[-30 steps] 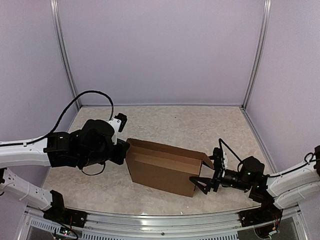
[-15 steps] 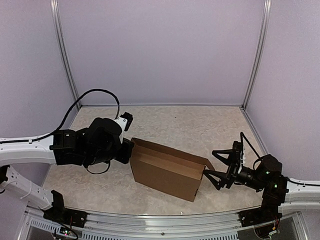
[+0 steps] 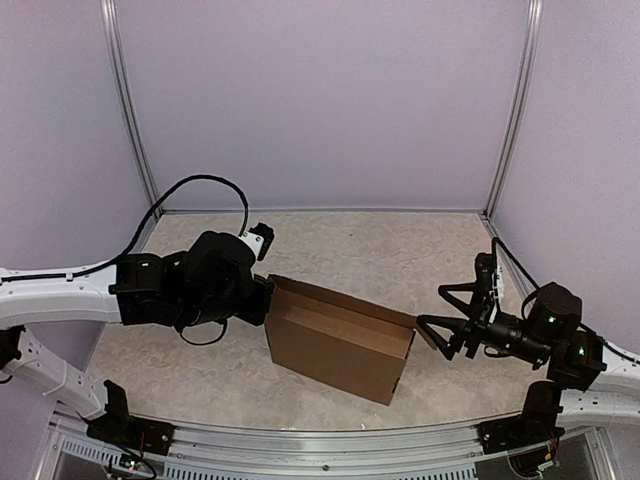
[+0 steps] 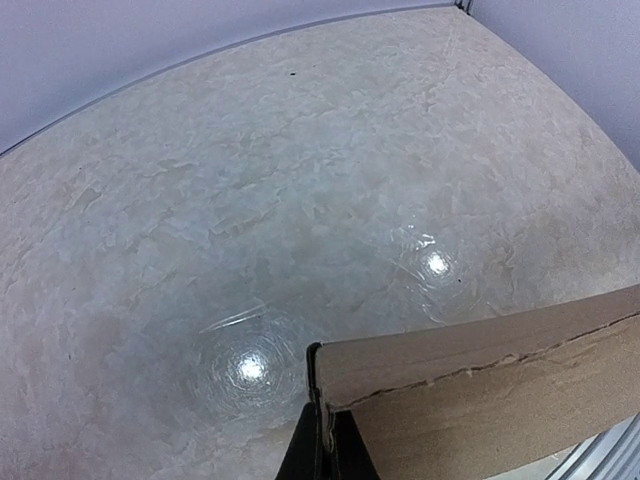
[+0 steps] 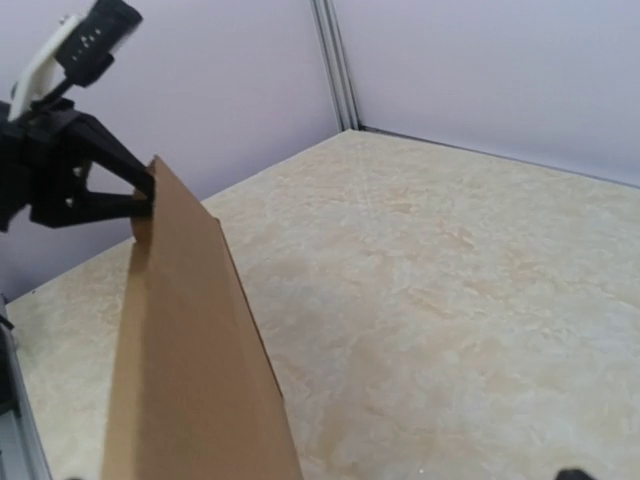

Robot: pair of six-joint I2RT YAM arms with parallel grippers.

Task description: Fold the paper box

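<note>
**Left gripper** (image 3: 266, 292): jaws clenched on the top left-end corner of the paper box (image 3: 340, 345). The left wrist view shows the fingers (image 4: 320, 445) pinched together over the cardboard edge.

**Right gripper** (image 3: 430, 306): jaws released and spread wide, holding nothing. It sits just beside the box's right end, level with the top corner. Whether the lower fingertip touches the cardboard cannot be told.

**Paper box**: brown, erected and open at the top. It lies on the bench (image 3: 350, 245) near the middle of the near edge. Its long side runs aslant, with the left end farther back and the right end closer to the near rail (image 3: 300, 440).

**Room**:
- The widest stretch of bench lies between the box and the far edge.
- A narrower strip lies between the box and the near rail.
- Walls (image 3: 320, 100) stand along the far, left and right edges.

**Views**:
- The left wrist view shows the clamped, ragged cardboard rim up close.
- The right wrist view looks along the box's length to the left gripper at its far end. Its own fingers are barely in frame.
</note>
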